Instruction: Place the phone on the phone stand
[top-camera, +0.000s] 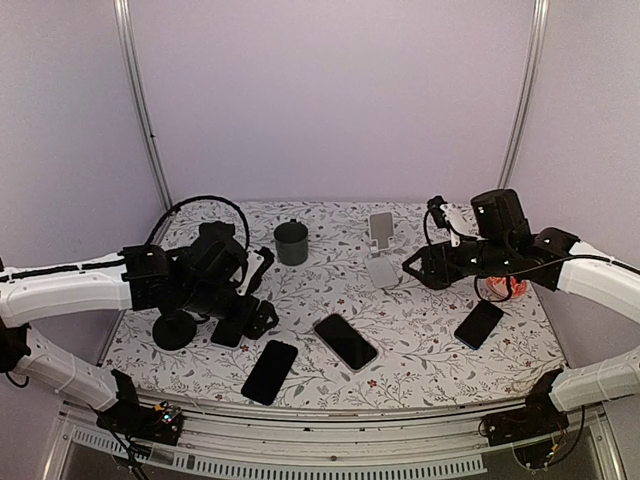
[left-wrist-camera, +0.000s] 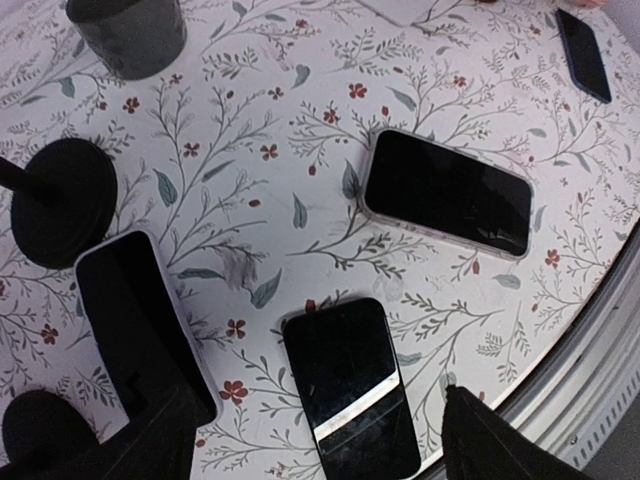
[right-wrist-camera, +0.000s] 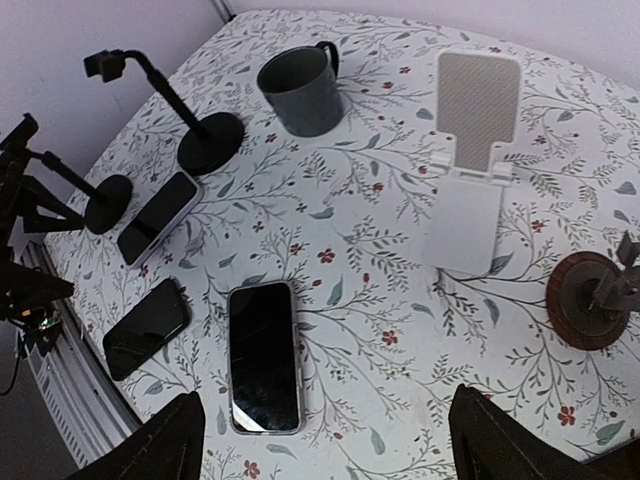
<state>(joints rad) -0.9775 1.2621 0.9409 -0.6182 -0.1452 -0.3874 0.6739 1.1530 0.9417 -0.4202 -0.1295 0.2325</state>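
A desk (top-camera: 420, 345) covered in a floral cloth, seen from above, with 2 robot arms reaching in from either side. 4 phones lie flat and screen-up on the desk; none of them touches the phone stand.

The middle phone (top-camera: 345, 341), in a light case, lies near the centre of the desk. The black phone (top-camera: 269, 371) lies just to its left, close to the near edge. The left phone (left-wrist-camera: 140, 325) lies beside 2 black round-based holders (right-wrist-camera: 210, 143). The right phone (top-camera: 478, 323) lies well apart from the others, on the right side.

The white phone stand (top-camera: 381, 245) sits upright toward the back of the desk, its backrest tilted and its tray bare. A dark grey mug (top-camera: 291, 242) stands to its left.

The left gripper (top-camera: 250, 320) hangs over the left part of the desk, spread wide and holding nothing; its wrist camera looks down at the black phone between its fingers (left-wrist-camera: 150, 440). The right gripper (top-camera: 418, 270) hangs just right of the phone stand, also spread wide and holding nothing.
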